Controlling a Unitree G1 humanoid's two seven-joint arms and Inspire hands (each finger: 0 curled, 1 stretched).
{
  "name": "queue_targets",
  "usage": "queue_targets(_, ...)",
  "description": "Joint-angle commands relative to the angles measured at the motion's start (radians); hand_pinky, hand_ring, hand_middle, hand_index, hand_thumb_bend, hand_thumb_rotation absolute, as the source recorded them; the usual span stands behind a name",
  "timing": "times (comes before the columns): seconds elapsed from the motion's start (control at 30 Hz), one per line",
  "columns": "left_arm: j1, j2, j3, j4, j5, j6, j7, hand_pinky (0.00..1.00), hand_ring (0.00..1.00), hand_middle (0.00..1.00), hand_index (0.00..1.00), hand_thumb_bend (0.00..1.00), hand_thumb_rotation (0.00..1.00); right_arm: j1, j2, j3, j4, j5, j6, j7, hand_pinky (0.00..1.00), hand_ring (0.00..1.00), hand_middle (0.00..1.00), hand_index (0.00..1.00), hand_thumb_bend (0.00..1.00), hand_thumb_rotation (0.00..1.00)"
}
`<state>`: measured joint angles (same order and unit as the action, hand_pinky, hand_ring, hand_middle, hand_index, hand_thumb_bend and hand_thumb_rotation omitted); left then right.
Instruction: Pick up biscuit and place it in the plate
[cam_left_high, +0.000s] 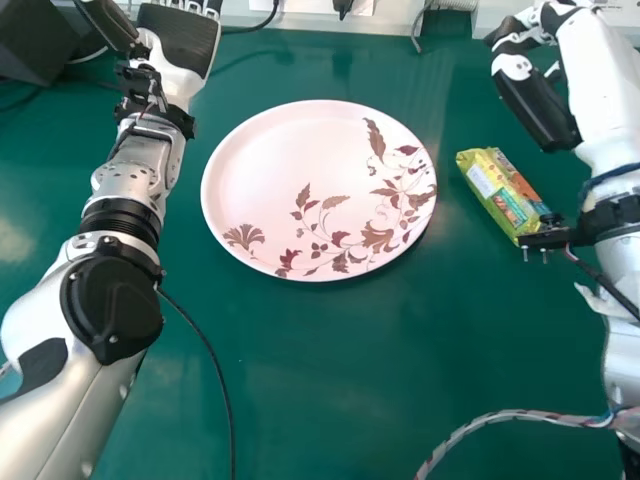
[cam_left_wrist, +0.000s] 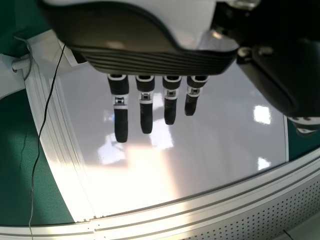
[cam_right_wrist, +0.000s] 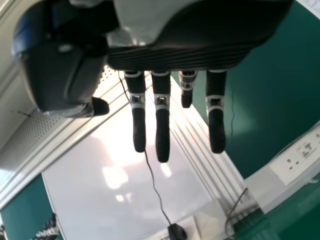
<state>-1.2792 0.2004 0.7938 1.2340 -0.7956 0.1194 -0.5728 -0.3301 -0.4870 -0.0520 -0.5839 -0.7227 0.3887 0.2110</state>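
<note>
Beside the right arm (cam_left_high: 602, 95), the oblong yellow-green biscuit packet (cam_left_high: 503, 193) could skid if the right hand (cam_right_wrist: 162, 135), fingers spread, sweeps inward.

On table (cam_left_high: 330, 380) (green): plate (cam_left_high: 285, 170); biscuit packet (cam_left_high: 502, 192)

- The plate (cam_left_high: 290, 175) is lying on the tabletop (cam_left_high: 340, 400), between the left arm (cam_left_high: 130, 190) and the biscuit (cam_left_high: 495, 190).
- The biscuit is resting on the tabletop to the right of the plate, apart from it, its near end slanting toward the right arm (cam_left_high: 610, 110); whether they are touching is unclear.
- The right arm is extending along the biscuit's right side.
- A box (cam_left_high: 30, 45) is standing in the far left corner, left of the left arm.
- A cable (cam_left_high: 213, 352) is running before the plate, to its left.
- A ledge (cam_left_high: 390, 22) is stretching behind the plate.
</note>
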Motion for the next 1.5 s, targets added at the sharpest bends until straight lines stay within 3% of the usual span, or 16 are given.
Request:
queue_targets(0.0, -0.013, 0.003, -0.009, 0.007, 0.006, -0.004, -0.005, 0.73, 0.89, 0.95, 1.00, 1.00, 0.93, 0.010, -0.008, 0.014, -0.026, -0.041, 0.014, 0.017, 0.34, 0.51, 0.58, 0.62, 0.39, 0.46)
queue_targets(0.13, -0.015, 0.003, -0.007, 0.011, 0.005, -0.006, 0.001, 0.77, 0.91, 0.96, 1.00, 1.00, 0.93, 0.007, -0.014, 0.032, -0.035, -0.108, 0.033, 0.055, 0.36, 0.57, 0.67, 0.63, 0.42, 0.49)
queue_targets(0.37, -0.011, 0.002, -0.014, 0.010, 0.011, -0.016, -0.028, 0.82, 0.91, 0.97, 1.00, 1.00, 0.82, 0.001, 0.001, 0.053, -0.060, -0.220, 0.065, 0.130, 0.51, 0.73, 0.81, 0.70, 0.57, 0.53)
queue_targets(0.53, -0.009, 0.002, -0.015, 0.013, 0.012, -0.017, -0.053, 0.84, 0.92, 0.98, 1.00, 1.00, 0.75, -0.003, 0.014, 0.059, -0.072, -0.260, 0.073, 0.167, 0.57, 0.78, 0.88, 0.81, 0.63, 0.60)
queue_targets(0.83, -0.003, -0.002, -0.027, 0.011, 0.032, -0.044, -0.105, 0.86, 0.92, 0.98, 1.00, 1.00, 0.73, -0.015, 0.032, 0.069, -0.082, -0.353, 0.094, 0.257, 0.69, 0.87, 0.99, 0.95, 0.73, 0.70)
queue_targets(0.97, -0.002, -0.004, -0.028, 0.012, 0.038, -0.057, -0.123, 0.85, 0.91, 0.98, 1.00, 1.00, 0.72, -0.019, 0.041, 0.069, -0.084, -0.375, 0.099, 0.286, 0.73, 0.90, 1.00, 0.96, 0.78, 0.74)
queue_targets(1.23, -0.004, -0.005, -0.025, 0.016, 0.034, -0.071, -0.128, 0.85, 0.90, 0.99, 1.00, 1.00, 0.72, -0.030, 0.065, 0.073, -0.082, -0.453, 0.104, 0.340, 0.69, 0.89, 1.00, 1.00, 0.89, 0.75)
queue_targets(1.47, -0.004, -0.008, -0.023, 0.014, 0.030, -0.071, -0.146, 0.84, 0.90, 0.99, 1.00, 1.00, 0.67, -0.038, 0.086, 0.078, -0.078, -0.537, 0.103, 0.400, 0.69, 0.89, 1.00, 1.00, 0.94, 0.74)
